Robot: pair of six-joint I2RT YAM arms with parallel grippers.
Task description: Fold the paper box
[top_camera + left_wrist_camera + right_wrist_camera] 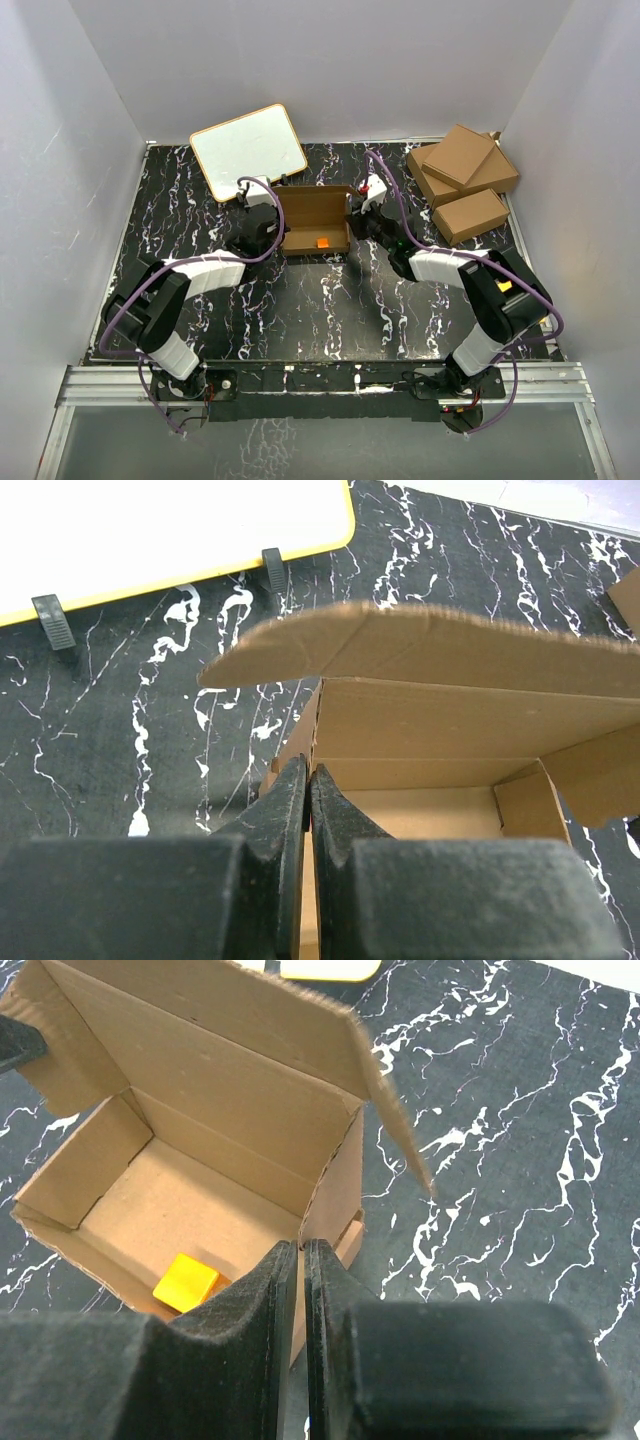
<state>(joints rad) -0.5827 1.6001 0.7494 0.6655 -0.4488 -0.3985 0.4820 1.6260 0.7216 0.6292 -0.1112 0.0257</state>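
The paper box [315, 222] is a small brown cardboard carton, standing open on the black marbled table between my two grippers, its lid flap raised. A small orange-yellow block [322, 242] lies inside it; it also shows in the right wrist view [186, 1281]. My left gripper [268, 205] is shut on the box's left side wall [306, 740]. My right gripper [360, 205] is shut on the box's right side wall [335, 1185]. The lid flap [420, 645] hangs over the open box in the left wrist view.
A white board with a yellow rim [248, 150] lies at the back left, close to the left gripper. Three larger brown cartons [462, 180] are stacked at the back right. White walls enclose the table on three sides.
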